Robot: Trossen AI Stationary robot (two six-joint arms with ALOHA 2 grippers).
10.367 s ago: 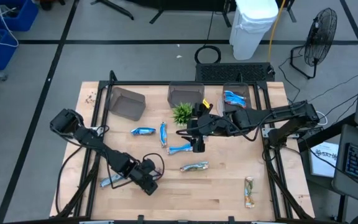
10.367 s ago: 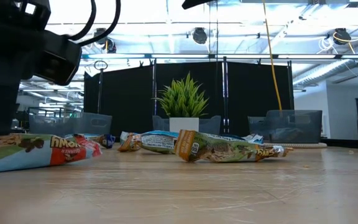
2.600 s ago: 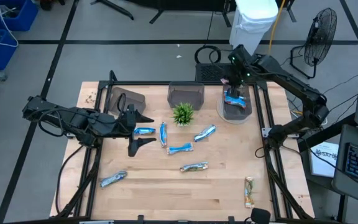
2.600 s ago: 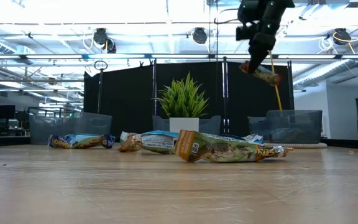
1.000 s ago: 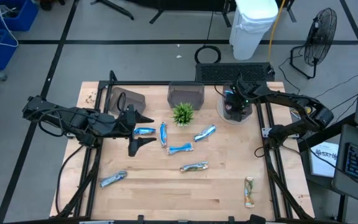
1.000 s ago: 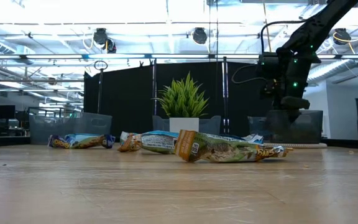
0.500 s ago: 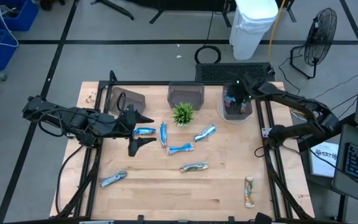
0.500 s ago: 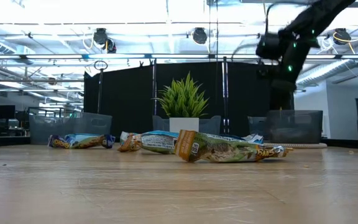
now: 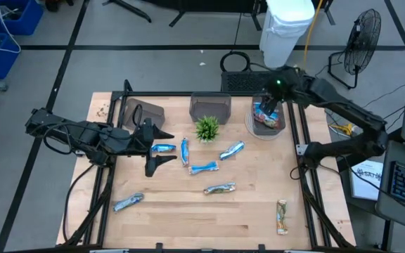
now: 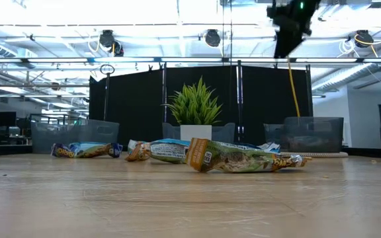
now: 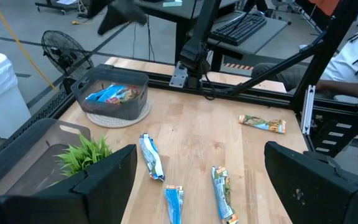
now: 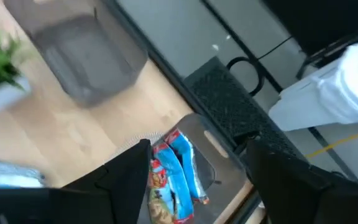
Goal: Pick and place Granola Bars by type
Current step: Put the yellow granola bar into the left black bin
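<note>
Several granola bars lie flat on the wooden table: blue ones (image 9: 162, 148), (image 9: 185, 151), (image 9: 204, 169), (image 9: 232, 150), and tan-green ones (image 9: 219, 188), (image 9: 129, 202), (image 9: 282, 216). More blue bars (image 12: 169, 177) lie in the right-hand bin (image 9: 266, 119). My right gripper (image 9: 269, 105) (image 12: 207, 186) hangs high over that bin, open and empty; the low view shows it near the top (image 10: 288, 26). My left gripper (image 9: 164, 146) (image 11: 210, 186) waits at the table's left, open, with its fingers either side of the blue bar nearest the left bin as seen from above.
Two more grey bins stand at the far edge, the middle one (image 9: 210, 107) and the left one (image 9: 143, 112). A small green potted plant (image 9: 206, 128) stands between the bins and the bars. A black frame borders the table. Bare wood shows along the near edge.
My right gripper has risen straight up out of the right-hand bin, from down at its rim to well above it, and has shifted slightly toward the far edge. The bars in the bin and on the table have stayed in place.
</note>
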